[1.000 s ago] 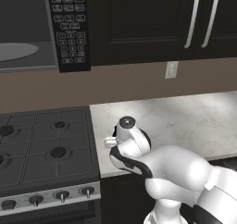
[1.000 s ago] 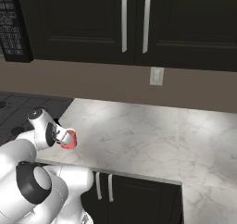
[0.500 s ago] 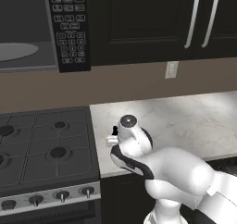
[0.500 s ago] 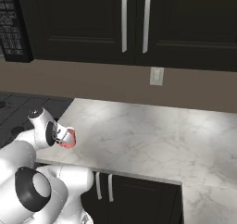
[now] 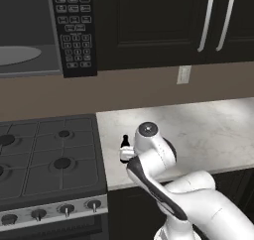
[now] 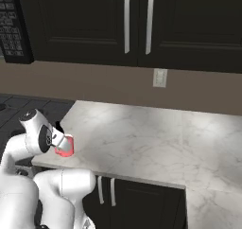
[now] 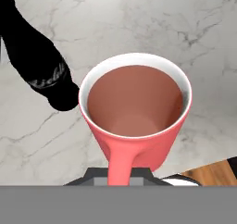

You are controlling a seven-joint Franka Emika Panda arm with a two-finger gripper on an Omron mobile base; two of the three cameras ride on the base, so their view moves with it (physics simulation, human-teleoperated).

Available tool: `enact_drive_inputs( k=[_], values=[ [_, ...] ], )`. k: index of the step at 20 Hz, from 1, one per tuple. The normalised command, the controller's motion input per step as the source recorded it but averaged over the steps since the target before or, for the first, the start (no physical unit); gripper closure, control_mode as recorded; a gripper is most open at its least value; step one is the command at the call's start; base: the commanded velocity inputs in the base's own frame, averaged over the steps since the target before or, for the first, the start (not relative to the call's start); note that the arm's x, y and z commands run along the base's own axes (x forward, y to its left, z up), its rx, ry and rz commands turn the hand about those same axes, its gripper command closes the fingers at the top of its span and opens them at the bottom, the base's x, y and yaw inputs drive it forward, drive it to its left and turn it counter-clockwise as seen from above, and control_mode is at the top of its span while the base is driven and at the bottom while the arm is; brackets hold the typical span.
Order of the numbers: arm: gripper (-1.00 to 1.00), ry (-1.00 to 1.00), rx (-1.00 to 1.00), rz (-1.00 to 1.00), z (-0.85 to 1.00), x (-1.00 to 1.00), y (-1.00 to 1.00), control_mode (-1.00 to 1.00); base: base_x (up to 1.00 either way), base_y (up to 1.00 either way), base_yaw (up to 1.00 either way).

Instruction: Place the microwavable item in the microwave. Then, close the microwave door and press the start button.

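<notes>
I see the open microwave [image 5: 34, 30] at the upper left of the left base view, its turntable plate [image 5: 15, 55] bare. Lower centre, on the marble counter [image 6: 142, 138], the gripper [image 7: 121, 174] is clamped on the handle of the red mug [image 7: 136, 112]. A black cola bottle [image 7: 34, 56] stands just beside the mug.

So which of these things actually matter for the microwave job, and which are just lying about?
For the job:
- red cup, gripper shut on its handle
- microwave, standing open
- keypad

Just there:
- black bottle
- stove
- wall outlet
- cabinets
</notes>
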Motion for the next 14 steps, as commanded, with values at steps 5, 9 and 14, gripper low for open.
enact_drive_inputs(
  k=[5,9,14],
  values=[
    [1.00,-0.23,0.00,0.00,0.76,-0.41,-0.22,-1.00,0.00,0.00,0.00],
    [1.00,-0.30,0.00,0.00,1.00,-0.24,-0.11,-1.00,0.00,0.00,0.00],
    [1.00,-0.16,0.00,0.00,1.00,-0.36,-0.15,-1.00,0.00,0.00,0.00]
  ],
)
